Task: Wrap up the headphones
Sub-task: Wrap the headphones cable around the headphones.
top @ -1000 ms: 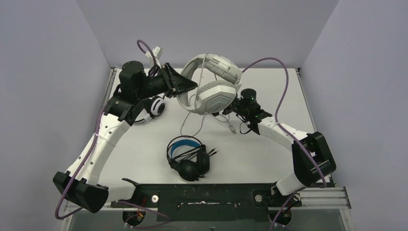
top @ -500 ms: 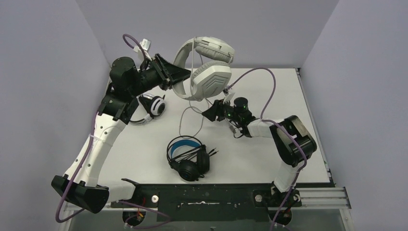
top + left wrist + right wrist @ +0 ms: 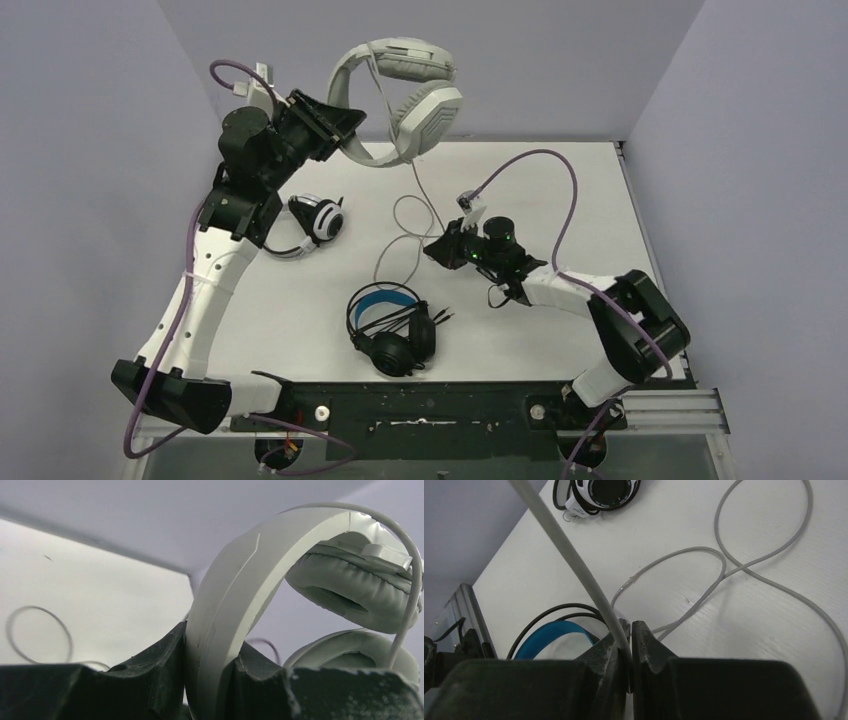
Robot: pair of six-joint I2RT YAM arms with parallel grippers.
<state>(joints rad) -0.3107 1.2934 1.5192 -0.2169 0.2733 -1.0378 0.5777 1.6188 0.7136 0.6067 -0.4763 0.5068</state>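
Above the table's [image 3: 600, 200] far left corner, the left gripper [image 3: 335, 130] clamps the headband of the large white headset [image 3: 400, 70], holding it in the air. Toward the near edge lies the black headset [image 3: 390, 325] with its blue-lined band. The smaller white headset [image 3: 318, 218] with black cup centres rests beside the left arm. At mid-table the right gripper [image 3: 440, 248] is pinched tight on the pale cable [image 3: 425, 200] hanging from the large one
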